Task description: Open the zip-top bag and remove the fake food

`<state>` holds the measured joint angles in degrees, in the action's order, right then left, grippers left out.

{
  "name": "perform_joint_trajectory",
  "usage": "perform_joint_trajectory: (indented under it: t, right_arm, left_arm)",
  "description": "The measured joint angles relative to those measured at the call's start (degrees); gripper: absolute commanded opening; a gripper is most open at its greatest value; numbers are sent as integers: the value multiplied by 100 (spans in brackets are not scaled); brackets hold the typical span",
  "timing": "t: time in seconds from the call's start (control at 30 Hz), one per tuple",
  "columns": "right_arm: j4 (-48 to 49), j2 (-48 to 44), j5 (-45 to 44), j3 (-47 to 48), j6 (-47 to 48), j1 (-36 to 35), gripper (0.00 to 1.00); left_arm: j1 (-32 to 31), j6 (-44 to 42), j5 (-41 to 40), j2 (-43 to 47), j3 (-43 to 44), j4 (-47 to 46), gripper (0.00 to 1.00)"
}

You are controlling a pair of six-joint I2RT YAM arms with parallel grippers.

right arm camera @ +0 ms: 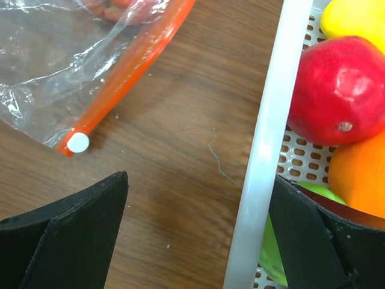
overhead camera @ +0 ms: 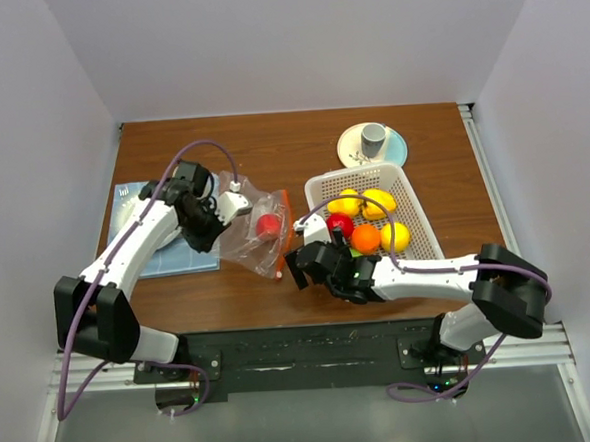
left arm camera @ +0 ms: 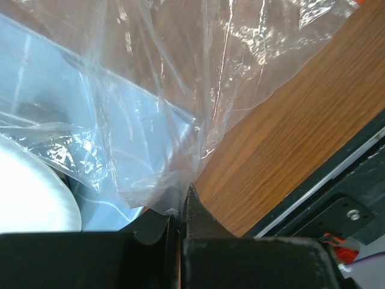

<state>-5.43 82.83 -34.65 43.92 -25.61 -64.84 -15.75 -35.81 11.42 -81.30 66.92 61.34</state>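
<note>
The clear zip-top bag (overhead camera: 247, 229) lies crumpled left of centre, with one red piece of fake food (overhead camera: 268, 226) inside. My left gripper (overhead camera: 220, 229) is shut on the bag's thin plastic (left arm camera: 174, 180) at its left side. The orange-red zip strip (right arm camera: 132, 72) ends in a white slider (right arm camera: 77, 142). My right gripper (right arm camera: 200, 177) stands open and empty just above the table, straddling the white basket's rim (right arm camera: 264, 150). The basket holds red (right arm camera: 340, 90), orange (right arm camera: 361, 174), yellow (right arm camera: 355, 15) and green (right arm camera: 274, 253) fake food.
A blue mat (overhead camera: 167, 257) lies under my left arm. At the back right, a small grey cup (overhead camera: 373, 136) stands on a white plate (overhead camera: 396, 150). The white basket (overhead camera: 318, 188) sits right of the bag. A black rail (overhead camera: 302, 341) runs along the table's near edge.
</note>
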Motion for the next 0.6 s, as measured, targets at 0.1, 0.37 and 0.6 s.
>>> perform_joint_trajectory:
  t: [0.1,0.37,0.6]
  right_arm:
    - [-35,39,17,109,61,2,99]
    - [302,881,61,605,391,2,99]
    - [601,1360,195,957,638,-4,99]
  left_arm:
    - [0,-120,-330,42,-262,-55,0]
    - [26,-535,-1646,291,-1370,-411,42]
    - [315,-693,-1993,400,-1187,-553,100]
